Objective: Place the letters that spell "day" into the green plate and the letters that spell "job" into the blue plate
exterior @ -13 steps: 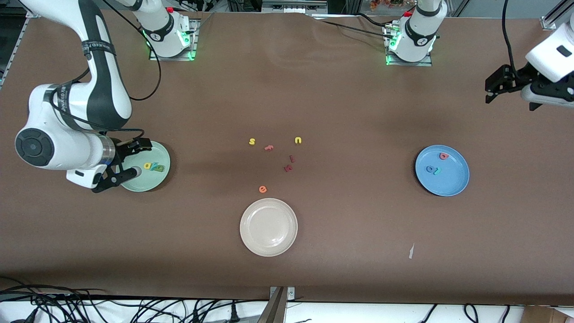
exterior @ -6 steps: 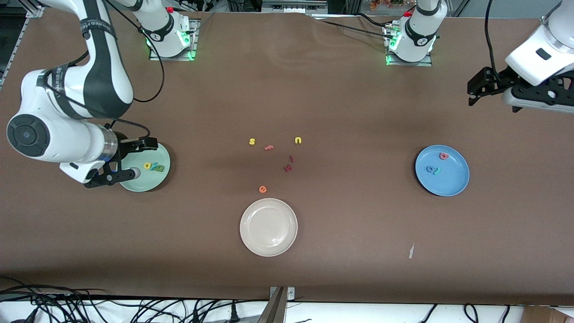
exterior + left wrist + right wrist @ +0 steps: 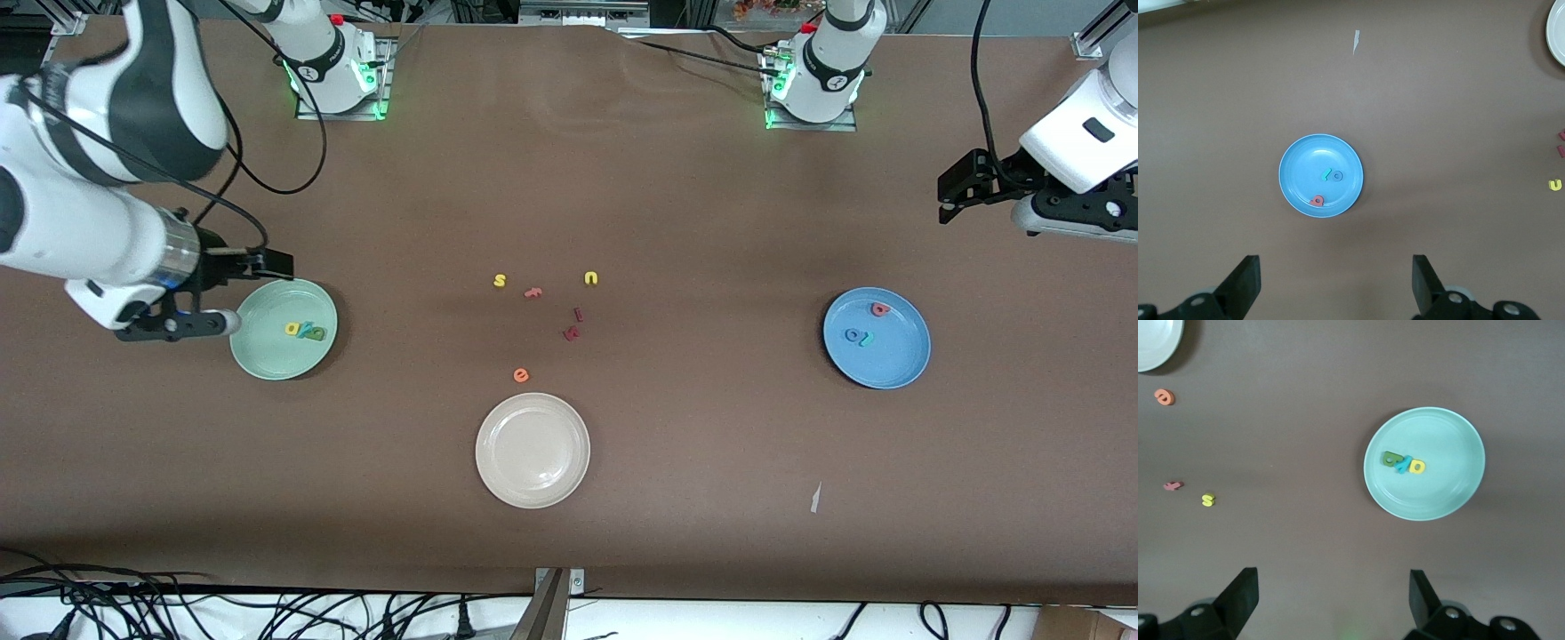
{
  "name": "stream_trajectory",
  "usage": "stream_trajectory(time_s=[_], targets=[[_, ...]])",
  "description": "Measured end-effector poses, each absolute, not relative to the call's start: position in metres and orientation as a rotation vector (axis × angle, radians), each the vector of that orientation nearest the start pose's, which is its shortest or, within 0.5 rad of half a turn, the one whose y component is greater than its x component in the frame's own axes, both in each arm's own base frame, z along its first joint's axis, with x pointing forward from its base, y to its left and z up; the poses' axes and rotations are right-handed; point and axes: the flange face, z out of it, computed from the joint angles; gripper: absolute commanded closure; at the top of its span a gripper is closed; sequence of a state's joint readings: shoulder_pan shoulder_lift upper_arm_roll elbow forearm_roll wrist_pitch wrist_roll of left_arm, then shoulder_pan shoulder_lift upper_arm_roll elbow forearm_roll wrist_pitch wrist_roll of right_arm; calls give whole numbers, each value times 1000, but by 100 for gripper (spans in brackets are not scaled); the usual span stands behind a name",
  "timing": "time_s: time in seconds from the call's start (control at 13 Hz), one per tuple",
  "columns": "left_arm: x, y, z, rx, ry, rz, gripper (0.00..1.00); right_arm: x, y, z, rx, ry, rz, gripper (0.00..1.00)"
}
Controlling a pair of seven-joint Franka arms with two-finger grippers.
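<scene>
Black fingers spread wide and holding nothing, your right end effector hangs over the table just beside the rim of the green plate, at the right arm's end of the table. In that plate you see the three "day" letters bunched together and touching: the yellow "d", the teal "y" and the green "a".

Your left end effector is likewise open and empty, up over bare table at the left arm's end; its wrist view looks down on the blue plate. In the front view that plate holds the "job" letters: the pinkish-red "b" lies alone near the rim, apart from the blue "o" and the teal "j", which lie side by side.

Between the two plates you see loose letters on the brown table: a yellow "s", a pinkish letter, a yellow "u", two dark red letters and an orange "e". A cream-white plate lies nearer the front camera than the "e". A small pale scrap lies on the table nearer the front camera than the blue plate.
</scene>
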State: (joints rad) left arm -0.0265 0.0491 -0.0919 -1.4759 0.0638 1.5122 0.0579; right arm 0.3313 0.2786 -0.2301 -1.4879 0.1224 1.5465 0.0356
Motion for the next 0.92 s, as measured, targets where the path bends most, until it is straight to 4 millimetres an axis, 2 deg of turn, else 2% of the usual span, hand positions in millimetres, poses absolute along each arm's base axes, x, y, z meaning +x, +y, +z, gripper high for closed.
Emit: stream_trajectory(time_s=[0.15, 0.38, 0.69, 0.92], targets=[[561, -58, 637, -3071, 264, 16, 0, 606, 78, 520, -3067, -65, 332, 0], [562, -56, 637, -3071, 254, 18, 0, 600, 57, 537, -3060, -20, 308, 0], [562, -54, 636, -3072, 246, 20, 0, 599, 37, 550, -3098, 11, 248, 0], [562, -52, 636, -3072, 241, 21, 0, 607, 31, 550, -3134, 17, 135, 0]])
